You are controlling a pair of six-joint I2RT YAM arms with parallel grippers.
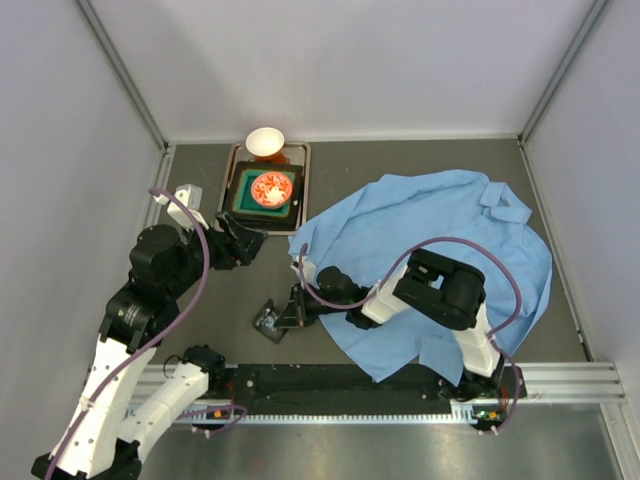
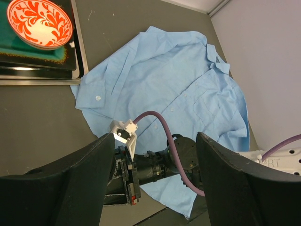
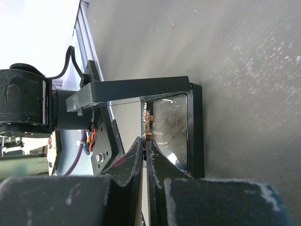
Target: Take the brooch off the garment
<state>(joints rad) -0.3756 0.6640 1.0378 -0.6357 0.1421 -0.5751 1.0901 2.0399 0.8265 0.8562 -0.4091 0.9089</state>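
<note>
Your right fingers point(image 3: 126, 165) are pinched together on the brooch point(image 3: 147, 120), holding it at the small dark box point(image 3: 175, 134); you cannot tell whether they touch. The box sits on the surface point(image 3: 244, 70) just beside the blue shirt point(image 1: 440, 225). Your left fingers point(image 2: 66, 188) stand wide apart, gripping nothing.

Small gilt brooch point(image 3: 147, 121) off rumpled shirt point(image 1: 450, 225)
</note>
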